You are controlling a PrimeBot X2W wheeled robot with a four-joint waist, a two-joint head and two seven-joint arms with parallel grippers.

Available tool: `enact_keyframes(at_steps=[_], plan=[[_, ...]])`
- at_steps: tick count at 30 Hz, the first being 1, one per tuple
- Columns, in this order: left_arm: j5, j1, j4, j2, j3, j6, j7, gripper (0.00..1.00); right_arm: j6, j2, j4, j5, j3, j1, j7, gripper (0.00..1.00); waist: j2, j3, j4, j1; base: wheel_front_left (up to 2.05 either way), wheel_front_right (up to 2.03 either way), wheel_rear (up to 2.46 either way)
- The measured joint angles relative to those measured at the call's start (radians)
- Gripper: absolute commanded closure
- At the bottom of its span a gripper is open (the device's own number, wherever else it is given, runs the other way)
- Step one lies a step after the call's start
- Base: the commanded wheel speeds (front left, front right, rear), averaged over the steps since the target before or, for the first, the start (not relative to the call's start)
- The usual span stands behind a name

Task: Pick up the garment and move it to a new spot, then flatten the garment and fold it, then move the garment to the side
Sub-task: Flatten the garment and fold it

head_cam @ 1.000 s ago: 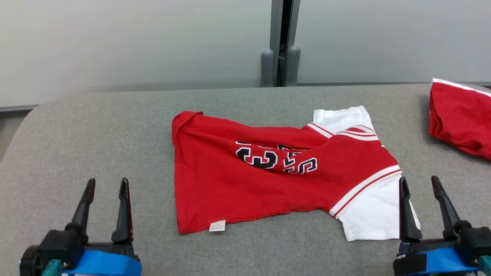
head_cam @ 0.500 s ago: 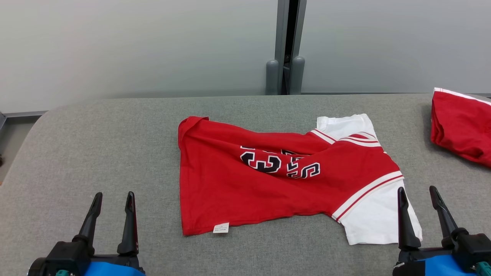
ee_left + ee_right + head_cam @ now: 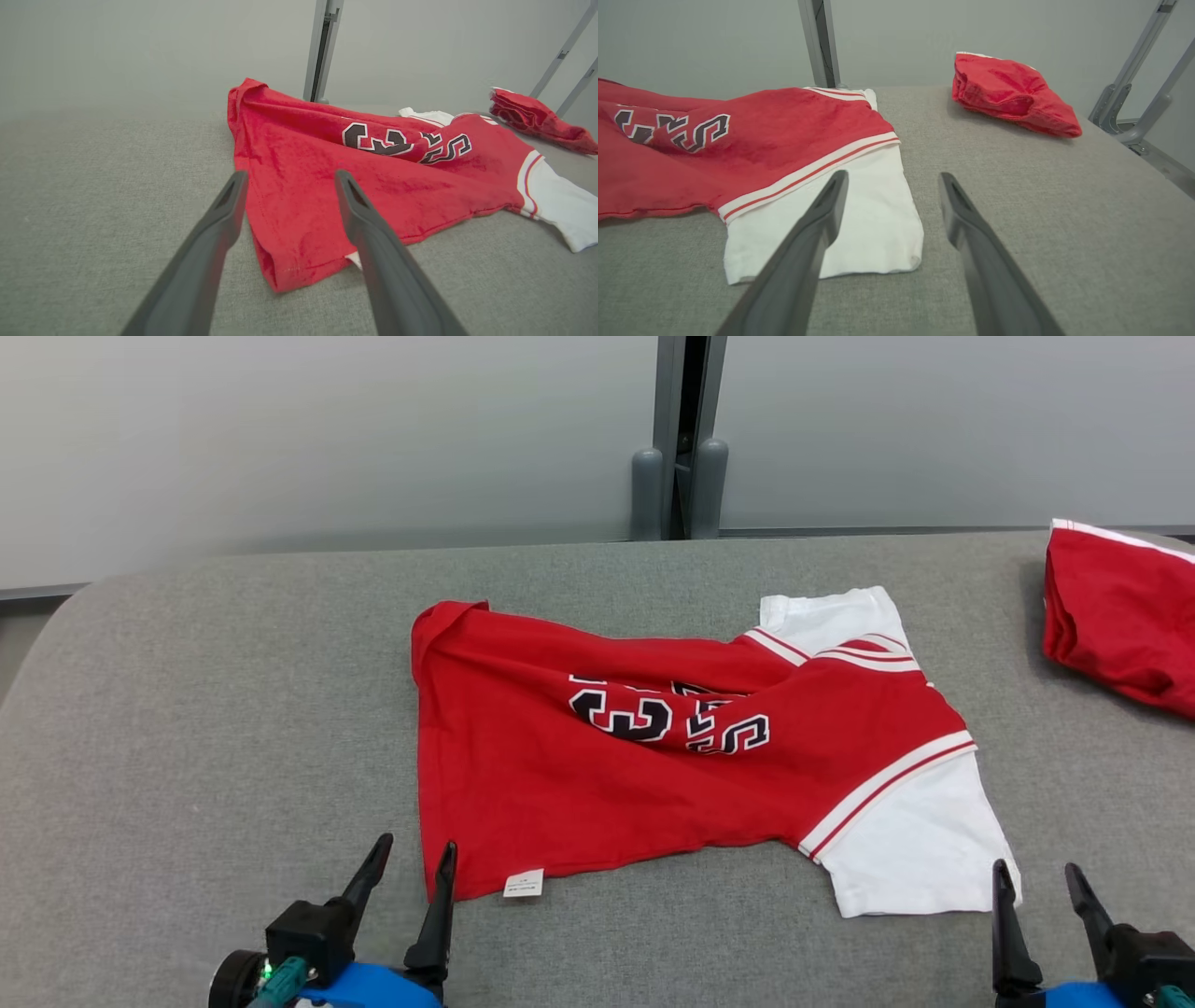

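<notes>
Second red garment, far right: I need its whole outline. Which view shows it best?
Right wrist view: the second red garment lies whole and unobstructed. The head view crops it at the edge; the left wrist view shows it small, distant.

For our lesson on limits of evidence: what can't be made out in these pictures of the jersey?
Print on the jersey: head view, a fold of its own cloth covers the top.
Label at the hem: head view, too small to read.
Second red garment: head view, cut off by the right edge.
</notes>
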Motion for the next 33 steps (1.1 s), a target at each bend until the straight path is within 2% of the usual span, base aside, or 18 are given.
enact_keyframes(at_steps=[11,26,27,28,29,30,33], plan=[[-0.003,-0.087,0.264,-0.019,-0.038,-0.047,0.016,0.00,0.000,-0.001,0.204,-0.008,-0.022,-0.100,-0.031,0.00,0.0000,0.063,-0.031,0.0000,0.00,0.00,0.00],[-0.013,-0.195,0.417,-0.044,-0.054,-0.083,-0.011,0.00,0.000,-0.006,0.399,-0.010,0.000,-0.210,-0.060,0.00,0.0000,0.100,-0.031,0.0000,0.00,0.00,0.00],[-0.014,-0.199,0.423,-0.046,-0.056,-0.084,-0.011,0.00,0.000,-0.006,0.406,-0.002,0.002,-0.214,-0.063,0.51,0.0000,0.100,-0.032,0.0000,0.00,0.00,0.00],[-0.015,-0.204,0.429,-0.049,-0.056,-0.088,-0.012,0.20,0.000,-0.006,0.410,0.004,0.005,-0.217,-0.063,0.90,0.0000,0.101,-0.031,0.0000,0.00,0.00,0.00],[-0.019,-0.207,0.433,-0.050,-0.057,-0.091,-0.012,0.69,0.000,-0.007,0.413,0.008,0.009,-0.218,-0.063,1.00,0.0000,0.101,-0.032,0.0000,0.00,0.00,0.00],[-0.021,-0.210,0.438,-0.051,-0.058,-0.092,-0.013,1.00,0.000,-0.006,0.416,0.013,0.013,-0.220,-0.063,1.00,0.0000,0.100,-0.032,0.0000,0.00,0.00,0.00],[-0.021,-0.216,0.447,-0.052,-0.062,-0.098,-0.016,1.00,0.000,-0.005,0.405,0.028,0.019,-0.223,-0.063,1.00,0.0000,0.098,-0.034,0.0000,0.00,0.00,0.00]])
